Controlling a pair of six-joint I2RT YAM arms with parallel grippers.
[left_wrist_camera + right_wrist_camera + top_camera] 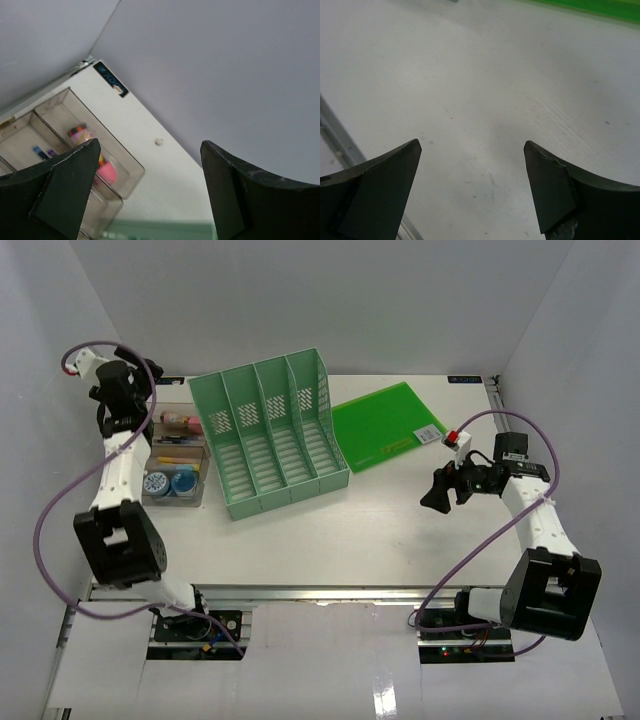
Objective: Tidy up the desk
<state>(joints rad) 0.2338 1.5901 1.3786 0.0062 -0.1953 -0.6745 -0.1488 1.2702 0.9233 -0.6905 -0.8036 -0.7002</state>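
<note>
Your right end effector [437,496], released and empty, is nearer the folder [385,425], just lower right of it; left end effector [150,180] released too.

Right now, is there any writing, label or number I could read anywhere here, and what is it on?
Nothing here is legible.
Print on the white sticker of the green folder: too small to read.
Blue marks on the black tag at the far edge of the desk: blurred.
</note>
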